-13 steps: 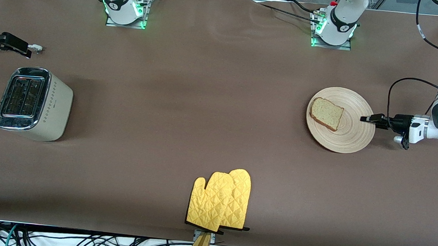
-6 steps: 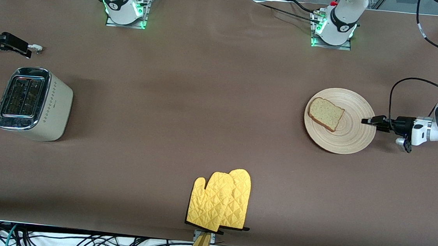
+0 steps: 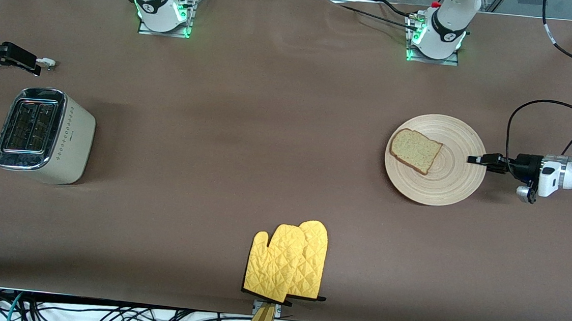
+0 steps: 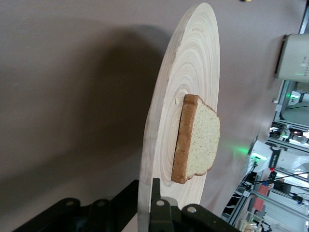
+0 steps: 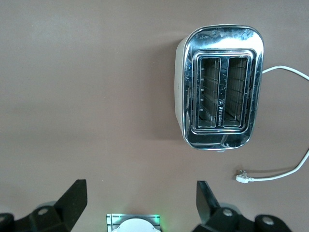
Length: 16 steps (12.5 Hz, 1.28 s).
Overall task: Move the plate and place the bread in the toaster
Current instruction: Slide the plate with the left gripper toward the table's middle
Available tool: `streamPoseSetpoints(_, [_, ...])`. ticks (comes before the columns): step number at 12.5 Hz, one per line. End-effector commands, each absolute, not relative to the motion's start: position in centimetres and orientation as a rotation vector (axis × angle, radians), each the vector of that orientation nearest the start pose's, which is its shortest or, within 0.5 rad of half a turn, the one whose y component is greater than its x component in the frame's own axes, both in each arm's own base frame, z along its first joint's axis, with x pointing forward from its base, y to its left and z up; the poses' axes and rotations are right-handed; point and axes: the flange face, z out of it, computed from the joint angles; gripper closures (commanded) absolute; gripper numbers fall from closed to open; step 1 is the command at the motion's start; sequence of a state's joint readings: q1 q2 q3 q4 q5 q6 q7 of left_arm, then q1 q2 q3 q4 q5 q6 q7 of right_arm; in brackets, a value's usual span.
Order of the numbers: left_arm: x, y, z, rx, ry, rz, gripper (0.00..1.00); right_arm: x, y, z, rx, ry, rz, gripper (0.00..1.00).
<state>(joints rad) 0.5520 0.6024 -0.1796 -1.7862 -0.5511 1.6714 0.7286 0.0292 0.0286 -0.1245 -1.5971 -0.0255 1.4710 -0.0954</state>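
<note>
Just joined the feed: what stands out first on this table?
The left claw is shut on the rim of the plate with the bread on it, at the left arm's end. The toaster stands at the right arm's end under the open right claw; yellow mitts lie nearest the camera.

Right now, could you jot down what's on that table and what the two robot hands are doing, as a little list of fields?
plate: pale wooden plate at the left arm's end of the table
bread: one slice lying on the plate
left gripper: shut on the plate's rim
toaster: cream toaster at the right arm's end of the table, both slots empty, cord unplugged
right gripper: open, waiting above the table beside the toaster, holding nothing
oven mitts: yellow pair at the table edge nearest the front camera
</note>
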Motion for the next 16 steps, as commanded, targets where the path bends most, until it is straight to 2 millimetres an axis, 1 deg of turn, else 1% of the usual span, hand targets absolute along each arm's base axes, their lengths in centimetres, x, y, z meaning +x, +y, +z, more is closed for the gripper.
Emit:
streamPoseSetpoints(1, [56.7, 14.0, 22.5, 2.175, -0.092, -0.321, 1.0, 54.4, -5.6, 59.2, -3.127, -0.014, 0.248, 0.0])
streamPoseSetpoints(2, [57.2, 12.2, 22.9, 2.162, -0.082, -0.335, 1.0, 54.4, -5.6, 59.2, -3.127, -0.014, 0.25, 0.0])
streamPoseSetpoints(4, [58.8, 6.3, 23.6, 2.114, -0.063, -0.367, 1.0, 54.4, -5.6, 59.2, -3.127, -0.014, 0.25, 0.0])
streamPoseSetpoints(6, [59.8, -1.0, 24.5, 2.084, -0.132, -0.373, 1.0, 54.5, -5.7, 59.1, -3.127, -0.011, 0.25, 0.0])
streamPoseSetpoints(7, [60.1, -4.3, 24.3, 2.06, -0.119, -0.349, 1.0, 54.4, -6.0, 59.2, -3.126, -0.004, 0.25, 0.0])
streamPoseSetpoints(9, [60.3, -10.3, 24.2, 2.078, -0.123, -0.35, 1.0, 54.4, -6.0, 59.1, -3.126, -0.004, 0.25, 0.0])
streamPoseSetpoints(10, [60.2, -12.8, 24.1, 2.093, -0.138, -0.356, 1.0, 54.4, -6.0, 59.1, -3.126, -0.004, 0.253, 0.0])
streamPoseSetpoints(11, [59.9, -15.4, 23.5, 2.089, -0.149, -0.365, 1.0, 54.4, -6.0, 59.1, -3.126, -0.004, 0.25, 0.0])
streamPoseSetpoints(13, [58.9, -20.8, 21.6, 2.045, -0.108, -0.367, 1.0, 54.4, -6.0, 59.1, -3.126, -0.004, 0.25, 0.0])
streamPoseSetpoints(15, [58.2, -25.2, 20.3, 2.066, -0.069, -0.321, 1.0, 54.4, -6.0, 59.1, -3.126, -0.004, 0.25, 0.0])
streamPoseSetpoints(16, [57.6, -26.9, 19.7, 2.057, -0.049, -0.322, 1.0, 54.4, -6.0, 59.1, -3.126, -0.004, 0.25, 0.0])
